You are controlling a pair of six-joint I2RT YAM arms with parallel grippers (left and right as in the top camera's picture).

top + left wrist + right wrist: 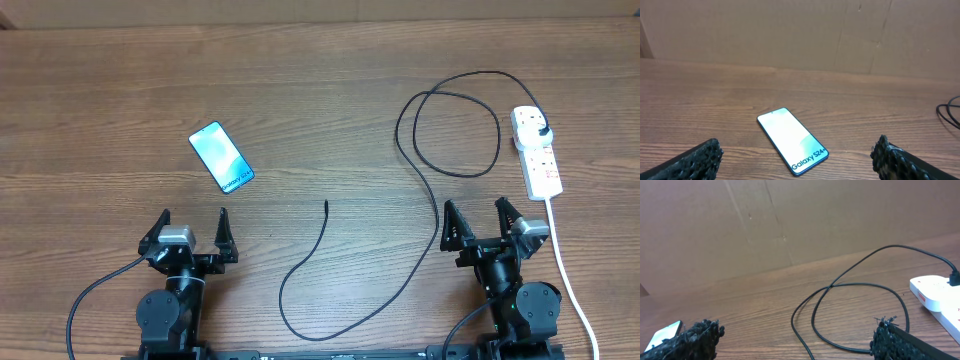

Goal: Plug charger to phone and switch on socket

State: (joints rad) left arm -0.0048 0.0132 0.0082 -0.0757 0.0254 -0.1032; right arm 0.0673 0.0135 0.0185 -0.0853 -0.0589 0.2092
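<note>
Charger plug (541,130), seemingly in socket (545,172), barely discernible

Light even, diffuse; shadows faint. Phone (792,141) screen overexposed near-white in left wrist view; cardboard (790,35) beyond it slightly soft.

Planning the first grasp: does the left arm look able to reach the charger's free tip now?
Probably yes: the charger's tip lies ahead and to the right of the open left gripper, with nothing between them; the phone sits off that line.
</note>
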